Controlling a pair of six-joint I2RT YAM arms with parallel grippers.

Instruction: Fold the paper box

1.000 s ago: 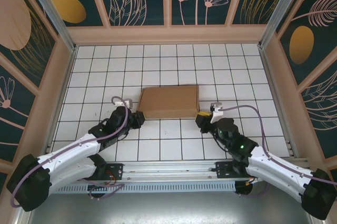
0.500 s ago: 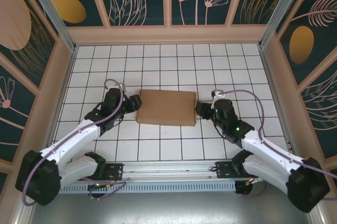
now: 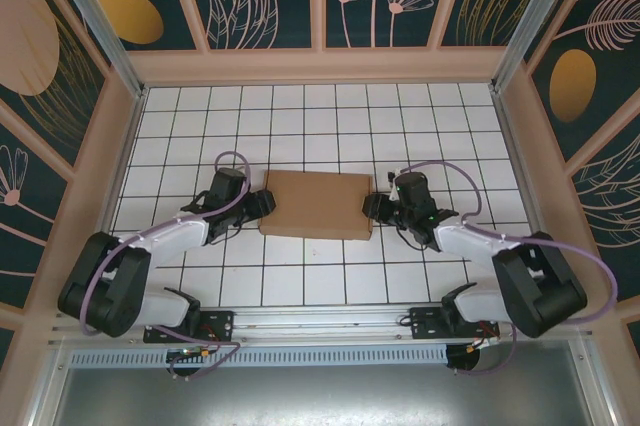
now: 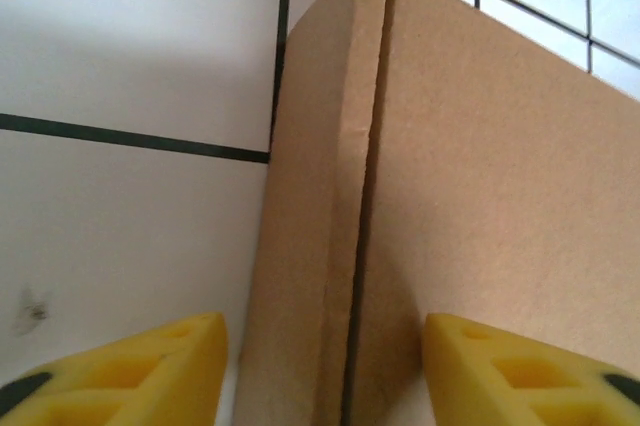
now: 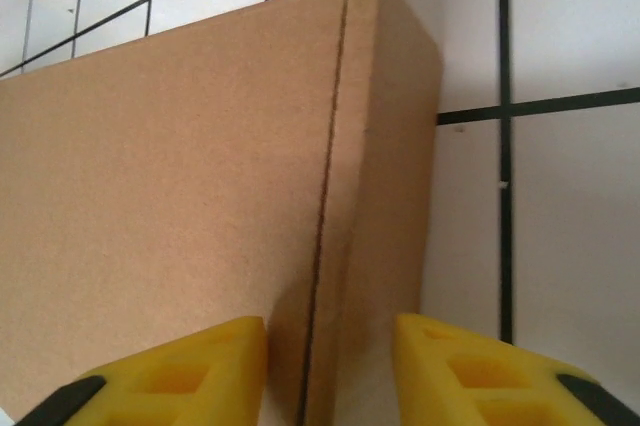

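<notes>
Paper box (image 3: pixel 318 203) lies flat mid-tabletop (image 3: pixel 300 126) with its lid down and a seam running along each short end, so folding looks essentially done. Left gripper (image 3: pixel 262 203) and right gripper (image 3: pixel 374 208) sit at opposite short ends, jaws parted astride the end edges, neither clamped. Left to do, by my judgement: at most a final press of the ends.

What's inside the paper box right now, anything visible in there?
Nothing inside shows. The paper box is closed, and its plain brown top panel covers the interior. Only the seams along its end walls are visible. It lies flat on the white tiled table.
</notes>
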